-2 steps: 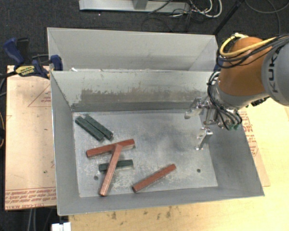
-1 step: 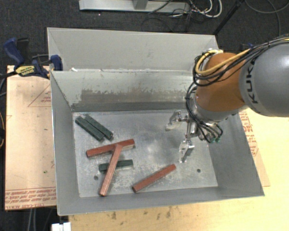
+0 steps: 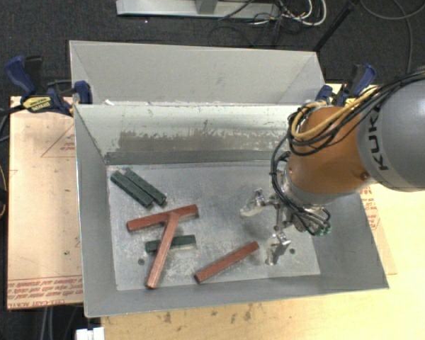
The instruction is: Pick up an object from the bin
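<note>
Looks like the approach step: the pincer (image 3: 276, 250) hangs low at four o'clock in the bin (image 3: 92, 190), just beside a reddish-brown bar (image 3: 227, 261). Clenched or released, I cannot tell. Next it should straddle that bar.

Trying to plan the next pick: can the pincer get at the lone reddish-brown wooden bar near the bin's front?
Probably yes. The pincer hangs beside one end of the reddish-brown wooden bar, which lies flat and alone, with nothing on or against it.

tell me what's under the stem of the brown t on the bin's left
A short dark green bar lies crosswise under the brown stick, with an end showing on each side. Its middle is covered by the stick.
</note>
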Robot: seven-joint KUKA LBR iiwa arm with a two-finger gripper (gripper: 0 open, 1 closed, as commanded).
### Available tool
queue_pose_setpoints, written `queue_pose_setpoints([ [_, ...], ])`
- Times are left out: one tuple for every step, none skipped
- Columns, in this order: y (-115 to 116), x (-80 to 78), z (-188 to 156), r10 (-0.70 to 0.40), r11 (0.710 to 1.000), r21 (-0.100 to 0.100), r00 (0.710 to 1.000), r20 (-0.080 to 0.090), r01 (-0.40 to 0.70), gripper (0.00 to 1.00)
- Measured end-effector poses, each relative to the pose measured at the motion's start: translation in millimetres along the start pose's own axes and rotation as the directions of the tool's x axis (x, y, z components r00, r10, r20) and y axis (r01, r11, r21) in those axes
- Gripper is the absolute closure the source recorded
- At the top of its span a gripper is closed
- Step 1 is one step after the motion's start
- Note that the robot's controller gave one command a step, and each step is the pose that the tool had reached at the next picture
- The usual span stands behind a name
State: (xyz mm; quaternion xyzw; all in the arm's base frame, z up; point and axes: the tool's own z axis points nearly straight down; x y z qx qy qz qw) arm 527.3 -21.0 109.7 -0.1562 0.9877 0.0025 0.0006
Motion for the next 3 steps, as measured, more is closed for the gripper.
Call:
queue_pose_setpoints([
  [15.2,-40.3,32.5,-0.141,0.99,0.007,0.99,-0.002,0.141,1.0],
  [15.2,-40.3,32.5,-0.141,0.99,0.007,0.99,-0.002,0.141,1.0],
  [29.0,-15.7,-159.6,-0.202,0.979,0.002,0.979,-0.003,0.202,1.0],
])
